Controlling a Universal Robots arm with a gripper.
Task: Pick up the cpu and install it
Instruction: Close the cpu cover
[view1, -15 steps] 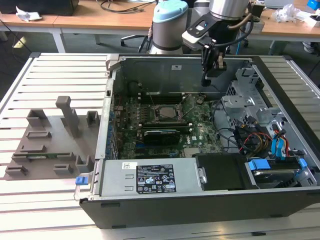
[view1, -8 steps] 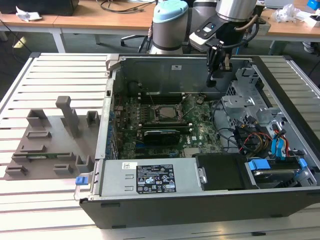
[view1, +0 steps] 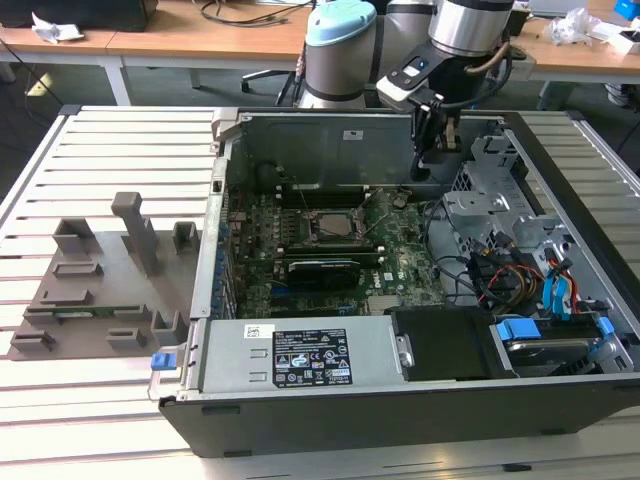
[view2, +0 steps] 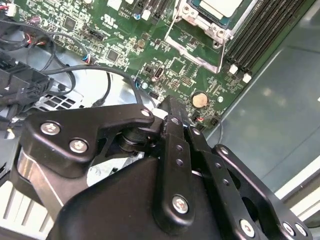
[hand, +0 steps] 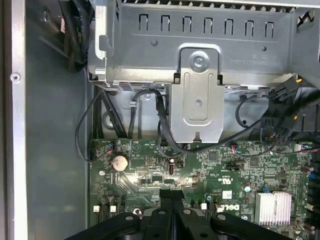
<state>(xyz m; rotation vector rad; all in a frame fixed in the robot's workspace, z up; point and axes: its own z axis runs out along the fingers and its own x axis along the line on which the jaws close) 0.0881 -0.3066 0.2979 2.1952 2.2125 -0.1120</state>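
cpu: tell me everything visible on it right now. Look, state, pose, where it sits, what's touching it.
The cpu is a small flat square chip with a pale silver-grey metal top. It lies level inside the socket frame, near the middle of the green motherboard in the open case. The frame borders its edges, and nothing rests on top of it. The gripper is clear of it, above the board to the exterior view's right of the socket, shut and holding nothing.

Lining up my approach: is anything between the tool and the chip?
Nothing visible. The tool hangs above the green board, to the exterior view's right of the chip lying on it; only low board parts lie between.
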